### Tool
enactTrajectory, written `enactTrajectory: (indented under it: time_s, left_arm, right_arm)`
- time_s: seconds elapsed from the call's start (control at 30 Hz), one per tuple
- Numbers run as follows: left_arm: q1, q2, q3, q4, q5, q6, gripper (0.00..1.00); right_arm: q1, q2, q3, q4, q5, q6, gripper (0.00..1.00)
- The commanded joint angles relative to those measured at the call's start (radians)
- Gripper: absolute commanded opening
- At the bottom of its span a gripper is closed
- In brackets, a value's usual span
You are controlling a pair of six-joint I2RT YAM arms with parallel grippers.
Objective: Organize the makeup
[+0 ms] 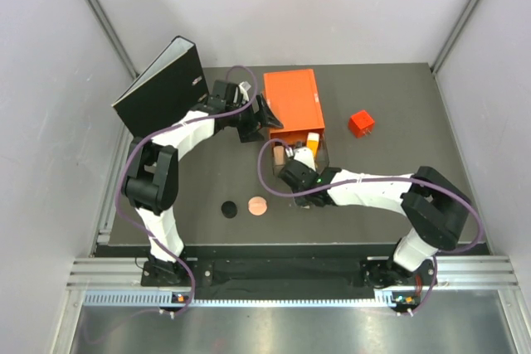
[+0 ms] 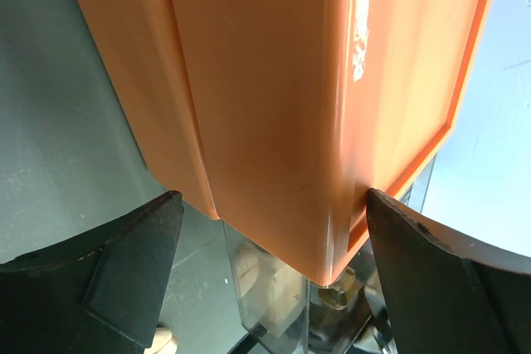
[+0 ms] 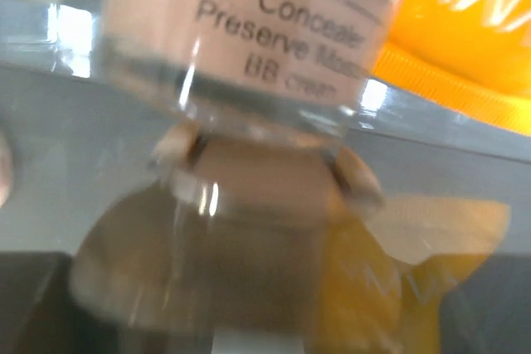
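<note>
- Makeup in two places: a beige concealer tube (image 3: 249, 31) and an orange-yellow tube (image 3: 465, 31) are side by side behind the wall of a clear organizer (image 3: 75, 163).
- Black disc (image 1: 228, 208) and pinkish-copper disc (image 1: 258, 205) lie just beside each other on the table (image 1: 373, 221), apart from the organizer.
- Left gripper (image 2: 271, 201) gapes wide, holding nothing, straddling a corner of the orange box (image 2: 274, 80).
- Right gripper (image 1: 288, 162) is at the organizer, partly open and closing; gripping what, if anything, cannot be told.

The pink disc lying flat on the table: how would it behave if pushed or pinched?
The pink disc lies flat, so a push would probably slide it, not roll or tip it. It looks low and thin, so pinching it off the table may be awkward.
</note>
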State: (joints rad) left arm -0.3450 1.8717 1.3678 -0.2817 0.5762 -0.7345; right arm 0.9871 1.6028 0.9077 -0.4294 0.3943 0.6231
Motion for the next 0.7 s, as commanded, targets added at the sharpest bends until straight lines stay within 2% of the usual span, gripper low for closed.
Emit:
enactTrajectory:
  time_s: [0.0,0.37,0.57,0.63,0.67]
  left_arm:
    - [-0.008,0.061,-0.006,-0.152,-0.099,0.057,0.94]
    - [-0.008,0.101,0.066,-0.168,-0.098,0.04,0.93]
    - [-0.008,0.11,0.09,-0.189,-0.107,0.049,0.93]
    - [-0.008,0.107,0.09,-0.189,-0.108,0.049,0.93]
    - [-0.008,0.103,0.088,-0.189,-0.11,0.049,0.93]
  right_arm:
    - [0.036,-0.102,0.095,0.003,-0.009,-0.075,0.01]
    - [0.036,-0.221,0.154,-0.091,-0.002,-0.115,0.01]
    - [0.036,-0.267,0.149,-0.111,-0.006,-0.108,0.08]
    - [0.036,-0.294,0.145,-0.114,-0.006,-0.1,0.12]
    - [0.036,-0.319,0.137,-0.117,-0.005,-0.088,0.18]
